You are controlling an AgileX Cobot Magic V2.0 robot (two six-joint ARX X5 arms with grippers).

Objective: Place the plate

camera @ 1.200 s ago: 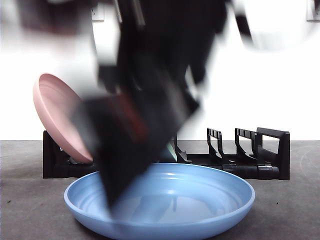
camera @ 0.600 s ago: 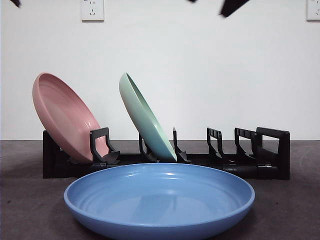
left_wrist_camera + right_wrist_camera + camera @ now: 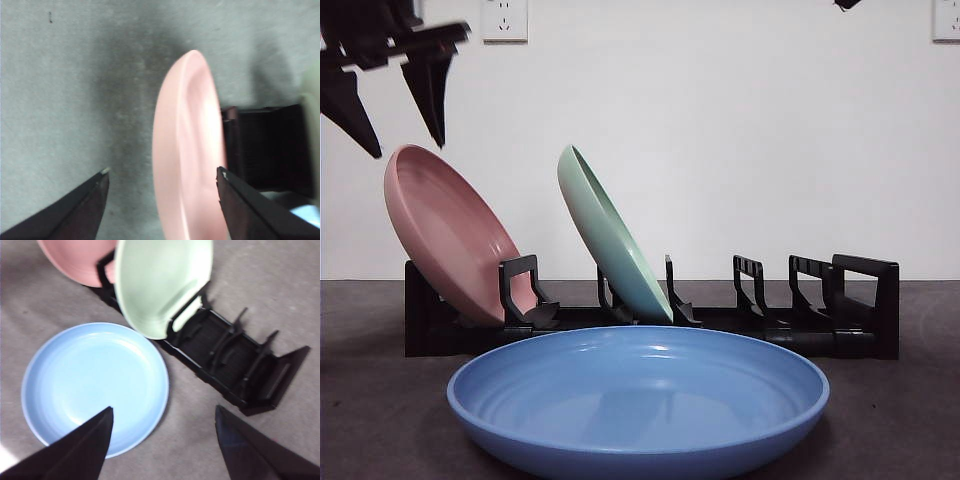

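A blue plate (image 3: 640, 400) lies flat on the table in front of the black rack (image 3: 840, 320); it also shows in the right wrist view (image 3: 95, 387). A pink plate (image 3: 445, 235) and a green plate (image 3: 610, 235) lean in the rack's left slots. My left gripper (image 3: 395, 105) is open and empty, high at the top left, above the pink plate (image 3: 187, 150). My right gripper (image 3: 162, 415) is open and empty, high above the table, with the green plate (image 3: 160, 282) and rack (image 3: 235, 365) below it. Only a black tip (image 3: 845, 4) of it shows at the top edge of the front view.
The rack's right slots (image 3: 790, 290) stand without plates. Grey tabletop (image 3: 900, 420) lies around the blue plate. A white wall with sockets (image 3: 505, 20) is behind the rack.
A big dark arm that covered the rack's middle one second ago has lifted away, leaving the green plate standing in the rack. The left gripper has come into view at the top left.
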